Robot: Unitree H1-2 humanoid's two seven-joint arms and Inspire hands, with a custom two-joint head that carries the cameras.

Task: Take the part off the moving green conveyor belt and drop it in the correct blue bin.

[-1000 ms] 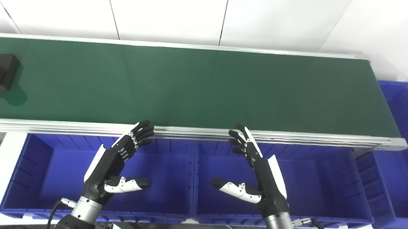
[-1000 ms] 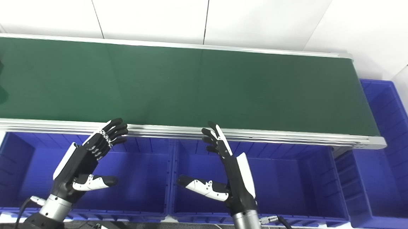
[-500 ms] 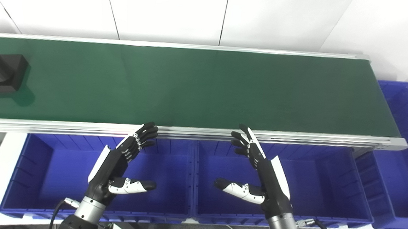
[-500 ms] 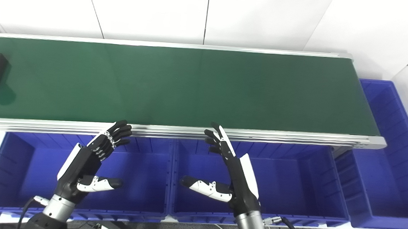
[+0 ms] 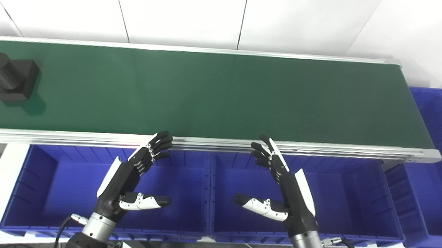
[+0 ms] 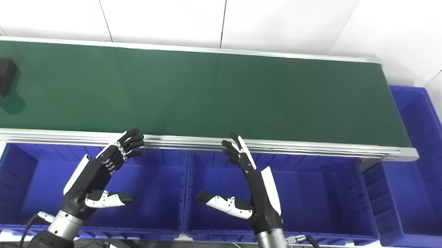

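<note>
Part [image 5: 11, 76], a black cylinder on a square black base, sits upright at the far left of the green conveyor belt [image 5: 222, 97], well apart from both hands. Nothing picked yet, so the whole task is left. Left hand [image 5: 133, 178] hovers over the left blue bin [image 5: 29, 189], fingers spread, thumb out, holding nothing. Right hand [image 5: 284, 189] likewise over the middle blue bin [image 5: 369, 202], fingers apart, empty. Fingertips of both sit near the belt's front rail [image 5: 212, 143]. A third bin [image 5: 438, 183] stands at the belt's right end. Remaining: grasp, lift, drop; correct bin cannot be told.
</note>
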